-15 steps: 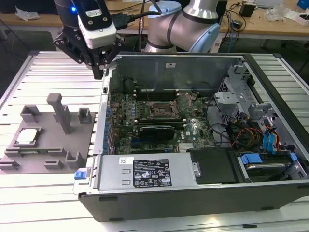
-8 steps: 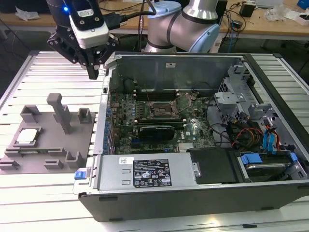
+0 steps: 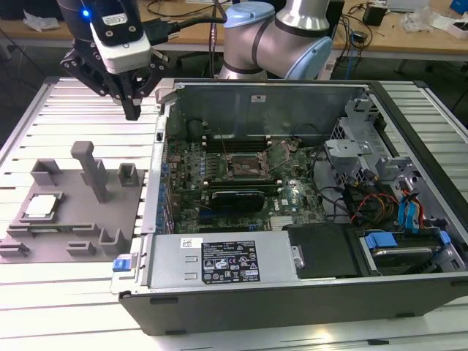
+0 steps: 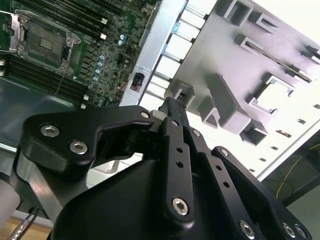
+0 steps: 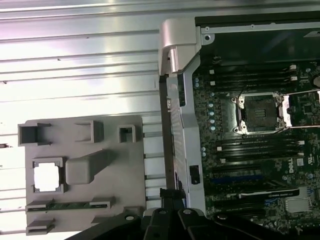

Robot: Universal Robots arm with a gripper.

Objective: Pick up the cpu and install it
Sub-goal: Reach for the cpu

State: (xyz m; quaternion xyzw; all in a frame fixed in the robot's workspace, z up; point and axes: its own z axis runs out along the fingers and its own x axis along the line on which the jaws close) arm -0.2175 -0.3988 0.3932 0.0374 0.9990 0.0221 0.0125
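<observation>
While in its pocket on the grey fixture (image 3: pixel 73 238), the cpu (image 3: pixel 40 206) — gripper (image 3: pixel 132 110) well apart, fingers together on nothing

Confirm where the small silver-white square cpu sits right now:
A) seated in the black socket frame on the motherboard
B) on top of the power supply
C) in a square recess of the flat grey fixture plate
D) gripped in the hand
C: the cpu lies in a recess of the grey fixture plate, the black socket frame is bare, and the hand hangs empty above the fixture's far edge.
</observation>
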